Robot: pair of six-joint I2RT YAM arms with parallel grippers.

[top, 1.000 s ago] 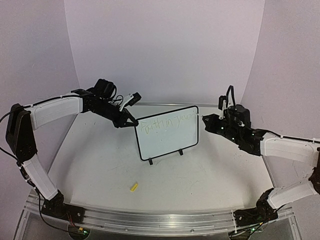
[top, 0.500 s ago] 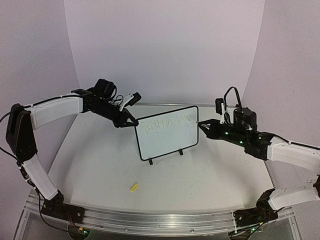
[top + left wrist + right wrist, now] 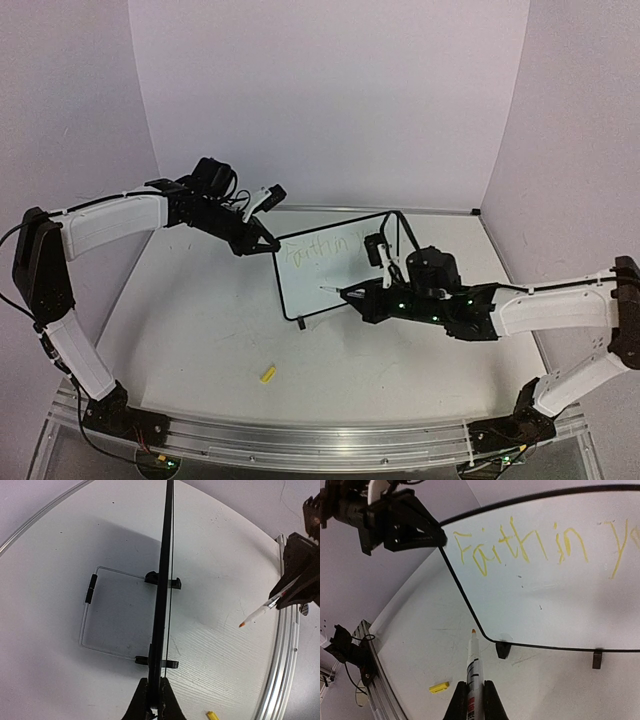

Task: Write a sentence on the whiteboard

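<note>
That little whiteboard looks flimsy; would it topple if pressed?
Probably tippy alone: the whiteboard is thin, standing on two small clip feet. It looks stiff, its edge straight. The left gripper clamping its corner likely steadies it.

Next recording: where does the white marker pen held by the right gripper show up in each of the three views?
Top external: the white marker pen is at centre frame, in front of the lower half of the black-framed whiteboard.
Left wrist: at the right edge, mid-height, tip pointing down-left.
Right wrist: at bottom centre, tip pointing up.
Shared landmark: the small yellow cap on the table.
</note>
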